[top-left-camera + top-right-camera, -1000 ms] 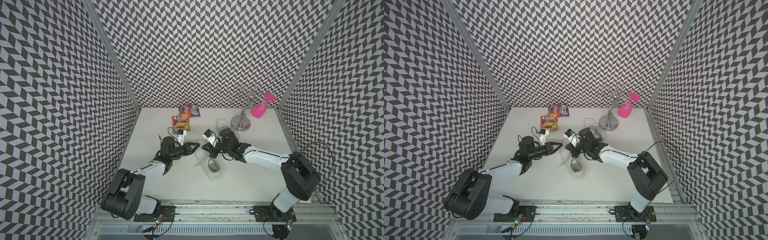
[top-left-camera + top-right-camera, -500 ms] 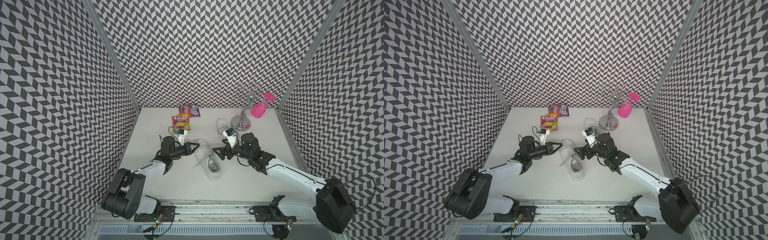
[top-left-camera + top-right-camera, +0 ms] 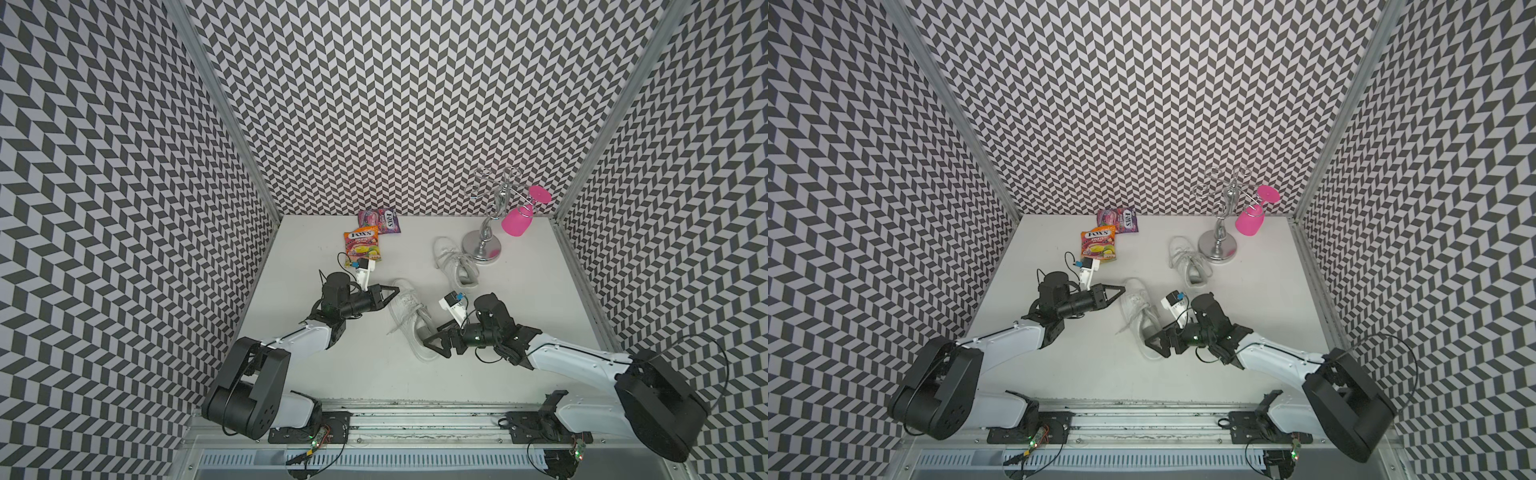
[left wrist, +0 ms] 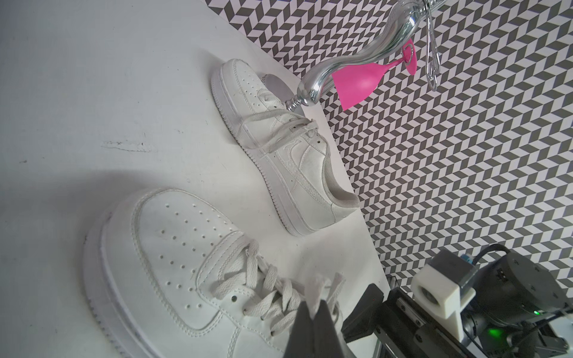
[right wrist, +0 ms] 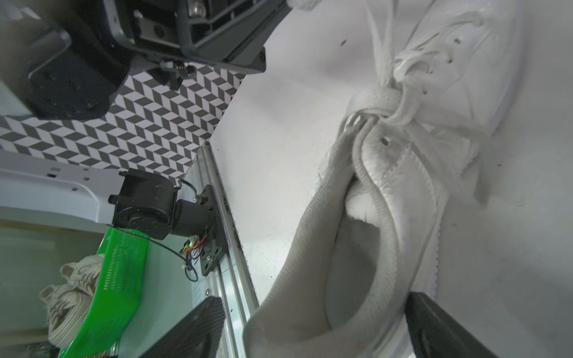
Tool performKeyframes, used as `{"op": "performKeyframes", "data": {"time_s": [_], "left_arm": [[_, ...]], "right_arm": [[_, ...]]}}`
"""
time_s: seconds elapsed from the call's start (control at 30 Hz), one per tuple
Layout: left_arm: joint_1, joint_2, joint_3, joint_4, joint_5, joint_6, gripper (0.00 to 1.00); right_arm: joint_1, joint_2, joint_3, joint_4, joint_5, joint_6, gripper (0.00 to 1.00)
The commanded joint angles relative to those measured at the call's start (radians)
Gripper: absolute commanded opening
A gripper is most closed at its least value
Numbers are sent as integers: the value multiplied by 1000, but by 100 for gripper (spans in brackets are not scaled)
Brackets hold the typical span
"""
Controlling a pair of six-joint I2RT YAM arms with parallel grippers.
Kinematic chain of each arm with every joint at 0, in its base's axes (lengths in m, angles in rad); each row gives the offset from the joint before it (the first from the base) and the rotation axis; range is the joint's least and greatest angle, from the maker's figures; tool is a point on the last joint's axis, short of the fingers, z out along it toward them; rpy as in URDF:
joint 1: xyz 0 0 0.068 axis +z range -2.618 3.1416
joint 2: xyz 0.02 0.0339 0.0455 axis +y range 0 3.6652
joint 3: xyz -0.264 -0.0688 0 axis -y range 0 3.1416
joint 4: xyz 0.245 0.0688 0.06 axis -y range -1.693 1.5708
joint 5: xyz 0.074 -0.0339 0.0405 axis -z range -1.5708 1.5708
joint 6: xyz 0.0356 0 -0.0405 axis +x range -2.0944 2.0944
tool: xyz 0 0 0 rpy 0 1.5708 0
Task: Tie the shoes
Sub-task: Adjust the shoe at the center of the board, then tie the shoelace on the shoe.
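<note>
White table (image 3: 374,374): front edge open.

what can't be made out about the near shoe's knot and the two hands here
- Near shoe, top views: white laces on white upper, too small to tell if a bow is finished.
- Right wrist view: a knot shows, but the lace ends run off the edge.
- Left hand: shut on a lace; which end is unclear.
- Right hand: open at the heel; contact unclear.
</note>
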State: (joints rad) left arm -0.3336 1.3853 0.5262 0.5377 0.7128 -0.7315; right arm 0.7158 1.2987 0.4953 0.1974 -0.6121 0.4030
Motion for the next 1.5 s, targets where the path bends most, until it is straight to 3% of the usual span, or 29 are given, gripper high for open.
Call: {"op": "performKeyframes", "data": {"time_s": [0.0, 0.23, 0.4, 0.57, 0.7, 0.8, 1.2, 1.47], "left_arm": [[-4, -24, 33, -14, 4, 17, 0], [-4, -25, 39, -28, 3, 27, 0], [-4, -23, 43, -40, -4, 34, 0], [-4, -24, 56, -72, -17, 55, 0], [-4, -25, 55, -77, -19, 55, 0], [-4, -22, 56, -81, -21, 56, 0], [-2, -15, 59, -88, -22, 63, 0], [-1, -13, 63, -92, -20, 67, 0]], "right_arm": [[59, 41, 34, 133, -50, 57, 93], [146, 111, 111, 144, 6, 10, 89], [132, -25, 82, 21, 240, -131, 87], [109, -93, 4, 4, 432, -216, 67], [67, 11, 18, 2, 417, -240, 59], [46, 88, 28, 42, 417, -266, 59], [3, 266, 113, 106, 339, -480, 74], [1, 366, 188, 102, 269, -521, 74]]}}
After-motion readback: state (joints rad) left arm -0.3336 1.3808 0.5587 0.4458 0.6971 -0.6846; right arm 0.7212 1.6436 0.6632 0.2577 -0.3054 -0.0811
